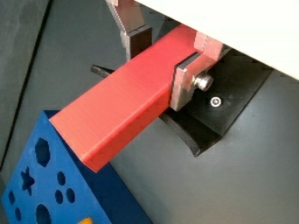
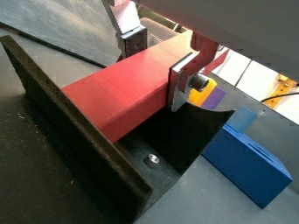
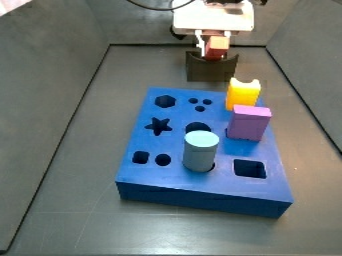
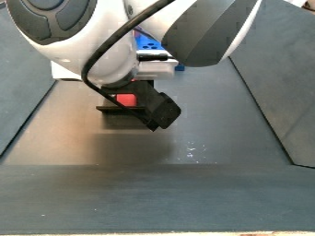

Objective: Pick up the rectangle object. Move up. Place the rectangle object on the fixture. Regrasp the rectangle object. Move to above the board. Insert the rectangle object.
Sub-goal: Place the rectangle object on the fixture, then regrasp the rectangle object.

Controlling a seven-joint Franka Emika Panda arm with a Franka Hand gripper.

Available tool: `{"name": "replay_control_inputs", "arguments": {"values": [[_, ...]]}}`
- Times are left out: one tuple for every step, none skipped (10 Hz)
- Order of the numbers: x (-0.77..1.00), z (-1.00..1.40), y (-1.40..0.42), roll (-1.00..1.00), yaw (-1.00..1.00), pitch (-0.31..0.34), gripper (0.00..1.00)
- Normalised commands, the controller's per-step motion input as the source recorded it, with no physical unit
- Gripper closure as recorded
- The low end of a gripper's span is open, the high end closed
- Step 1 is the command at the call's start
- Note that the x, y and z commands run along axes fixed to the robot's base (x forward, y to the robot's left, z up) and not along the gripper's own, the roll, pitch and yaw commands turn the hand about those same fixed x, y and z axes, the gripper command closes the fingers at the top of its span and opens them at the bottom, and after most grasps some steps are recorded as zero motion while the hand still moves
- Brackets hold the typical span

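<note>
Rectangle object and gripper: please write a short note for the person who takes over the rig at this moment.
Gripper: at the fixture, fingers on both sides of the rectangle object; it looks shut on it.
Rectangle object: red, over the dark fixture beyond the far edge of the board in a side view. Whether it rests on the fixture I cannot tell.
Board: blue, holes partly filled by other pieces; a square hole is free.
Done: pickup, move to fixture.
Left: regrasp if not finished, move above board, insert.

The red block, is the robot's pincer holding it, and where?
Yes. The pincer grips the rectangle object near its middle, fingers on its two opposite long sides, over the fixture.
</note>
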Motion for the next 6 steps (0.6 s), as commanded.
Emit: {"name": "replay_control_inputs", "arguments": {"values": [[0.00,0.00,0.00,0.00,0.00,0.000,0.00],[0.00,1.00,0.00,0.06,0.04,0.032,0.00],[-0.01,1.00,0.00,0.07,0.05,0.036,0.00],[-0.03,1.00,0.00,0.07,0.04,0.053,0.00],[-0.03,1.00,0.00,0.07,0.03,0.068,0.00],[-0.03,1.00,0.00,0.06,0.01,0.085,0.00]]}}
